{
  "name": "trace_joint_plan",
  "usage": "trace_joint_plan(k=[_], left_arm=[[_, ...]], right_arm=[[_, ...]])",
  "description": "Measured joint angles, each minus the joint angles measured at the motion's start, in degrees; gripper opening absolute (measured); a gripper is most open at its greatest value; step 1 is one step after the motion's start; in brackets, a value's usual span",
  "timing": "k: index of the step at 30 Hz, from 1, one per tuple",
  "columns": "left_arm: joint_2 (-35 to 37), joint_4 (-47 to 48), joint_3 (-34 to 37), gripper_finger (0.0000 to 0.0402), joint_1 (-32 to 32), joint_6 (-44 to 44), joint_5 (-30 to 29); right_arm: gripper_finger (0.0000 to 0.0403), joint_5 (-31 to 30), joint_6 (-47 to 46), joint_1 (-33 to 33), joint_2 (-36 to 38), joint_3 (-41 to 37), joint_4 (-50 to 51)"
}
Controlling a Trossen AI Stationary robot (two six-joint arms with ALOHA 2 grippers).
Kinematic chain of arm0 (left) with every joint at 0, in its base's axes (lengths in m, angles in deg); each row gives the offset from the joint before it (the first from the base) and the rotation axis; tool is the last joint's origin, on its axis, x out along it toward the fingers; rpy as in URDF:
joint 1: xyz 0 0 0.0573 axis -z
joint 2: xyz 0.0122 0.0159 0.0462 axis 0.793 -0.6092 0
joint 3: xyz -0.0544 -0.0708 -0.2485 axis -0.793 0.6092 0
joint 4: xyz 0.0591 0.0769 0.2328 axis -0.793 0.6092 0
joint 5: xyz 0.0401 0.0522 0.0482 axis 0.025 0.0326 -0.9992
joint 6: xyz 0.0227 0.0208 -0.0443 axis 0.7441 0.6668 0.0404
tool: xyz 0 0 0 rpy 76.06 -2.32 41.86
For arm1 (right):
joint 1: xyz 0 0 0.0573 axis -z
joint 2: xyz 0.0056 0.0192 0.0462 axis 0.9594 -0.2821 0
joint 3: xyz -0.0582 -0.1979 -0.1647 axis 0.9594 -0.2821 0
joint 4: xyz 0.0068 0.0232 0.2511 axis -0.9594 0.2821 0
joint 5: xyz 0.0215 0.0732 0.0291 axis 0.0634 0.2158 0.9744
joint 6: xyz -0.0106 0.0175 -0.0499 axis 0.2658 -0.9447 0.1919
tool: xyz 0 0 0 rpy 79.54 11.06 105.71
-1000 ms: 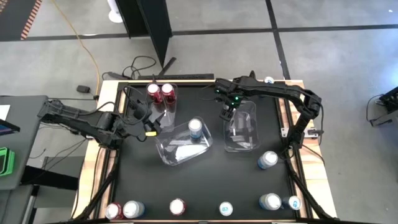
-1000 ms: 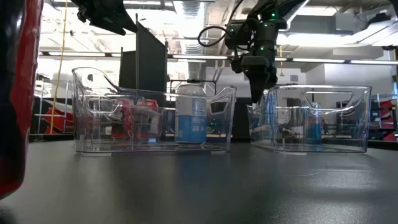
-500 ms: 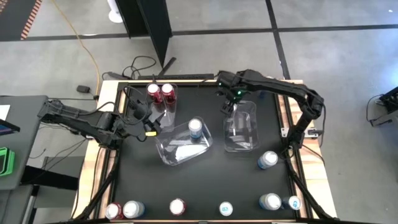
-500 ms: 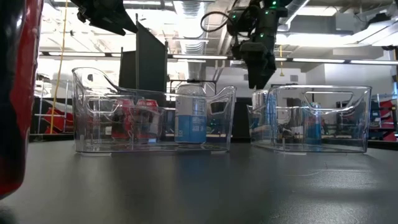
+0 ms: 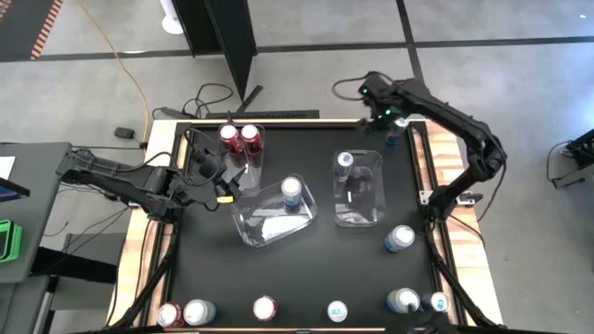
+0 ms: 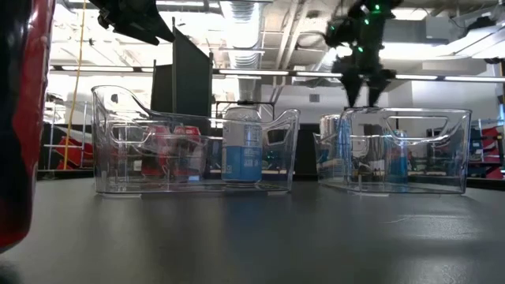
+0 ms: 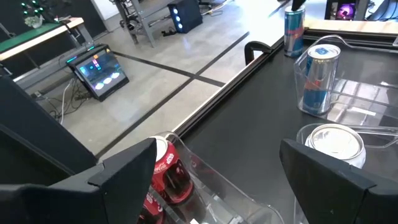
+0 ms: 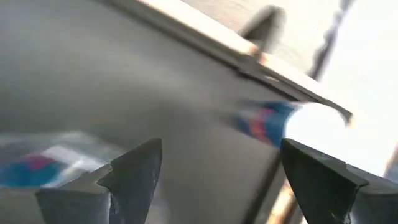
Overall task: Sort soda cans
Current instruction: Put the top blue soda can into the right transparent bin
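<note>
My right gripper (image 5: pixel 391 115) hangs open over the table's far right corner, above a dark blue can (image 5: pixel 400 121) standing there; this can shows blurred between the fingers (image 8: pixel 264 122). Another dark blue can (image 5: pixel 345 160) stands in the right clear bin (image 5: pixel 368 206). A silver-and-blue can (image 5: pixel 291 190) stands in the middle bin (image 5: pixel 264 224). Two red cans (image 5: pixel 239 139) stand in the far left bin. My left gripper (image 5: pixel 227 184) waits open beside that bin, above the table.
Several loose cans stand along the near edge (image 5: pixel 264 308), and one silver can (image 5: pixel 399 238) stands right of the right bin. A red can (image 6: pixel 20 118) looms close at the low view's left. A dark upright panel (image 5: pixel 232 46) stands beyond the far edge.
My right gripper has risen out of the right bin, swung toward the table's far right corner and rolled about its own line, staying open. The dark blue can in that bin now shows uncovered from above. My left arm has kept still.
</note>
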Motion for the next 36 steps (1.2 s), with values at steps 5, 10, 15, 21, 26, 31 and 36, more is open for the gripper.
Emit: trace_joint_plan(k=[5, 10, 15, 21, 26, 31, 36], left_arm=[[0.00, -0.01, 0.00, 0.0335, 0.02, 0.02, 0.01], [0.00, -0.04, 0.00, 0.0335, 0.02, 0.12, 0.02], [0.00, -0.07, 0.00, 0.0335, 0.01, 0.20, 0.02], [0.00, -0.13, 0.00, 0.0335, 0.02, 0.20, 0.00], [0.02, -0.13, 0.00, 0.0335, 0.02, 0.20, 0.00], [0.01, -0.13, 0.00, 0.0335, 0.02, 0.15, 0.00], [0.01, -0.13, 0.00, 0.0335, 0.01, 0.11, 0.01]], right_arm=[[0.0337, -1.97, -2.80, 7.52, -0.06, -0.86, -0.06], [0.0334, -1.94, -2.97, 12.79, -0.17, -2.09, -3.21], [0.0334, -1.80, -2.45, 16.68, -0.19, -3.72, -3.88], [0.0334, -0.96, -2.72, 16.27, -0.22, -3.70, -4.28], [0.0333, -1.02, -3.25, 16.24, -0.22, -3.67, -4.13], [0.0333, -0.84, -4.69, 16.04, -0.92, -3.63, -3.57], [0.0333, -0.82, -4.83, 16.09, -4.01, -3.65, -2.49]])
